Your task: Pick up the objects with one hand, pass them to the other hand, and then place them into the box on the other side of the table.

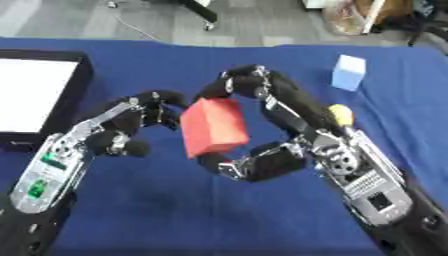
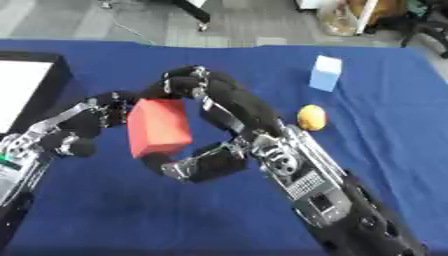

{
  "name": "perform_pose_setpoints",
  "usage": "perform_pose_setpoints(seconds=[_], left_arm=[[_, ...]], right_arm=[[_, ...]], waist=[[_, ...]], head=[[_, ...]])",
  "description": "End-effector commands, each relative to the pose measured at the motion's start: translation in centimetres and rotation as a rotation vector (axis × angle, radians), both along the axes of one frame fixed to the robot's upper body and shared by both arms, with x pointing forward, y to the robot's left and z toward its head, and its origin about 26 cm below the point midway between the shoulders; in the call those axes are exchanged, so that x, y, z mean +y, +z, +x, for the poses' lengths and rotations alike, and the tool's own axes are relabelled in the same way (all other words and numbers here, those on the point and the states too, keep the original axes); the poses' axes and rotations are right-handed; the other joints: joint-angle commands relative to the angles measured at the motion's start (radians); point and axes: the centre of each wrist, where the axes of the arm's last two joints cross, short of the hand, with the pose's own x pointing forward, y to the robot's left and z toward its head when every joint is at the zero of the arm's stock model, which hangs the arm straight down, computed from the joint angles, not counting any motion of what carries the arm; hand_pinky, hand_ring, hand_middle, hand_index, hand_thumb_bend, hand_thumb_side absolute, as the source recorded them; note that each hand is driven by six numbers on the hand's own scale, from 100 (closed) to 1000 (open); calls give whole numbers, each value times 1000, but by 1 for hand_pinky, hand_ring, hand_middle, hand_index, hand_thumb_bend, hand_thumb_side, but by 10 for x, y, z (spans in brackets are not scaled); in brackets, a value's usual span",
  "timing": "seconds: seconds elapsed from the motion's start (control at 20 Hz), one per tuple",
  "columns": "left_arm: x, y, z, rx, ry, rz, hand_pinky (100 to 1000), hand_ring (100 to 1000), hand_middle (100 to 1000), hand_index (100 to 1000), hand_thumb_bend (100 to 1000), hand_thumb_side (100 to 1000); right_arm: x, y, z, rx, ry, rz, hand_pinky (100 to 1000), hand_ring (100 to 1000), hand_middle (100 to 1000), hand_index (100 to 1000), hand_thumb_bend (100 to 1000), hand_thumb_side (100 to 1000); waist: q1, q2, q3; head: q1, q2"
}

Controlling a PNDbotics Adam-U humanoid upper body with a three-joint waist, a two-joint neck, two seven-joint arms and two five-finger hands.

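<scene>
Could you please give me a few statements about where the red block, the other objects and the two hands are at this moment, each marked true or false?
1. The red block is between the two hands, off the table. True.
2. The right hand is flat and open on the cloth. False: its fingers and thumb curl round the red block.
3. The light blue cube sits inside the box. False: it stands on the blue cloth at the far right.
4. The yellow object lies on the cloth beside the right arm. True.
5. The black box with a white inside is at the left edge. True.
6. The left hand is far from the block. False: its fingers reach the block's left side.
</scene>
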Motion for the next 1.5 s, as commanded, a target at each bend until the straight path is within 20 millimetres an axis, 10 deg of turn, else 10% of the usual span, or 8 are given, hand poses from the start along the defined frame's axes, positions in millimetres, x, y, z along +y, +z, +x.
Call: perform_pose_setpoints(seconds=[0.05, 0.85, 1.5], left_arm=[[-5, 12, 2, -44, -22, 28, 784, 775, 819, 928, 982, 585], [-36, 14, 2, -4, -86, -32, 777, 759, 806, 928, 940, 609], [-20, 5, 3, 114, -200, -42, 786, 738, 772, 915, 951, 610]], right_arm=[[4, 9, -2, -43, 19, 6, 618, 601, 398, 493, 142, 180], [11, 25, -10, -165, 33, -24, 636, 603, 406, 503, 100, 198], [3, 27, -8, -220, -5, -41, 644, 604, 407, 506, 100, 200]], waist=[[5, -12, -2], [1, -8, 6], [2, -5, 4]], head=[[-5, 5], [-7, 5], [-3, 5]])
